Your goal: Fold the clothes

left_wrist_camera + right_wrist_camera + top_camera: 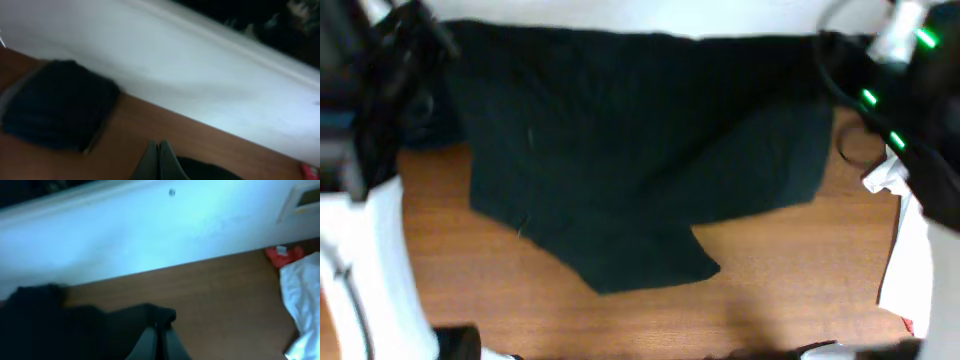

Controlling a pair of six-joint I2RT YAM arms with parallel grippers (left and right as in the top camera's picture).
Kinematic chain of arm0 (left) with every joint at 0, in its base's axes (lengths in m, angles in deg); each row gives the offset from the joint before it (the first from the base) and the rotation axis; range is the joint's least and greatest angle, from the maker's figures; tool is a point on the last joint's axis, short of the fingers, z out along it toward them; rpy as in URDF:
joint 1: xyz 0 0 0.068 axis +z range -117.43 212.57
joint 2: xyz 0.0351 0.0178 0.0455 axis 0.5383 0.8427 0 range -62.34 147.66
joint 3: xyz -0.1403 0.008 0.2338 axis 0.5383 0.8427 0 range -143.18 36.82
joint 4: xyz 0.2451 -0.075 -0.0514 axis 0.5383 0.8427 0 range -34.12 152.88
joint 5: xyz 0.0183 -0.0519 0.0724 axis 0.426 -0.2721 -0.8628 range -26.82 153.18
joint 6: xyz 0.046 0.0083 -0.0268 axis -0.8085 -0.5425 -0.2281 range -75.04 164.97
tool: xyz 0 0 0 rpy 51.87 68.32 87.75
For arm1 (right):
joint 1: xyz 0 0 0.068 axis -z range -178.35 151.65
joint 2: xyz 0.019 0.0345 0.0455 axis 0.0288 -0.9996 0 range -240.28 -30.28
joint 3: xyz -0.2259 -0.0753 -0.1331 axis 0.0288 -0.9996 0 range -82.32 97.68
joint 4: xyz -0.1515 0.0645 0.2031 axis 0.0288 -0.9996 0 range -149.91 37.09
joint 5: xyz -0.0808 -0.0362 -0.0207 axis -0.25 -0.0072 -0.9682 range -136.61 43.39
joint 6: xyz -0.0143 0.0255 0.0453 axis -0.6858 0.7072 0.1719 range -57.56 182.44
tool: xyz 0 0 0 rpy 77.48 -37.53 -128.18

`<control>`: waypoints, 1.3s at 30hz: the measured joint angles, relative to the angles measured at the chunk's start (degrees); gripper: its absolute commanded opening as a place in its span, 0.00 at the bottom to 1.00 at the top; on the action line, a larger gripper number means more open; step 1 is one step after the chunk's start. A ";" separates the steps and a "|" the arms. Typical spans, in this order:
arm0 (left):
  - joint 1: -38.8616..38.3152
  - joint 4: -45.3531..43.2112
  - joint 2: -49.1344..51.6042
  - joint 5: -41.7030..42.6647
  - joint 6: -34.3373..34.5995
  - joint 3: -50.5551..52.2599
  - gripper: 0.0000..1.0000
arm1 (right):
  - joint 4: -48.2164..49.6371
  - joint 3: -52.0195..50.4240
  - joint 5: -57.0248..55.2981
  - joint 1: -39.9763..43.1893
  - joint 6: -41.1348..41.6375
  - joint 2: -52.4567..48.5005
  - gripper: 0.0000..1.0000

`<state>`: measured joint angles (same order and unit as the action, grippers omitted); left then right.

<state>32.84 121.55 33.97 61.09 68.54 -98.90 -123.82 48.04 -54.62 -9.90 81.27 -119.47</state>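
One big black garment (640, 150) is the job in hand. It hangs in the air between the two grippers, well above the desk (620, 325), its top edge on the wall side and a lobe hanging toward the front edge at centre.

Handling, my guess: light, limp, wrinkly, no stiffness. It'll drape and drag rather than slide clean, and a 1-point grab will bunch it. Best hold is 2 corners of one edge, lifted together and kept taut.

R gripper (160, 341) is at the back-R corner, fingers together on a bunched bit of the black cloth, which looks clamped. L gripper (158, 161) is at the back-L corner, fingers also together, with black cloth touching its R side. Cloth is pinched there too.

Edges & room:
- Front half of desk is bare wood, so that's the space to carry the back edge fwd for a fold.
- L edge: folded navy pile (60, 110) sits just beside the garment's L side. Don't sweep it.
- R edge: white cloth (305, 295) is heaped there, near the garment's R end but apart from it.
- Small red item (282, 256) sits by the wall, beyond the white cloth.
- Wall is close behind both grippers, so little room backward. Pull up and fwd.
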 measured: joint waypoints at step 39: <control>0.92 30.97 1.62 5.35 -0.63 10.75 0.01 | -26.05 -4.22 16.52 5.75 -4.55 5.03 0.04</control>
<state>33.76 152.52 35.59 66.45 67.90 -88.15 -149.87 43.82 -38.09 -4.16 76.72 -114.44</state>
